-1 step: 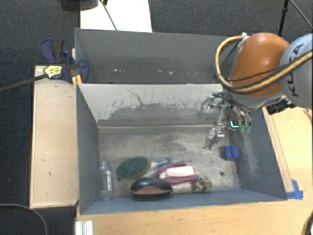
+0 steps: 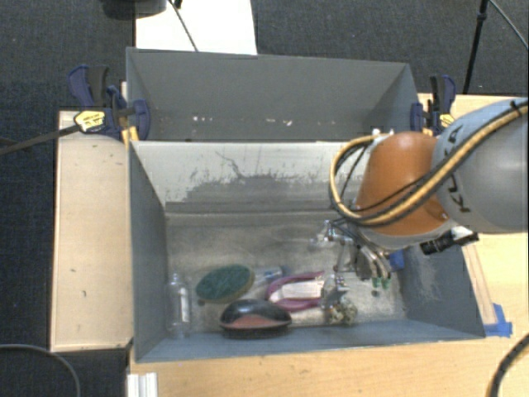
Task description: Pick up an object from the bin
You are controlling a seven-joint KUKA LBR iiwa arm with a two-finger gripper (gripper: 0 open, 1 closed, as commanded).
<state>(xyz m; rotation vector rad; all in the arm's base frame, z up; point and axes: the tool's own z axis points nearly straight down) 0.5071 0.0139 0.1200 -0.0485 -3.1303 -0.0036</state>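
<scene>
My gripper (image 2: 337, 281) hangs low over the front right part of the bin floor, below the orange wrist cover. Just left of it lies a pink and purple packaged item (image 2: 293, 289), its right end touching or nearly touching the gripper. A small brownish lump (image 2: 340, 312) sits directly under the gripper by the front wall. A dark oval brush with a reddish underside (image 2: 254, 318) lies in front of the pink item.
A round green scouring pad (image 2: 223, 281) and a small clear bottle (image 2: 178, 298) lie further left along the front wall. The bin's steep walls close in at the front and right of the gripper. The arm reaches in from the right.
</scene>
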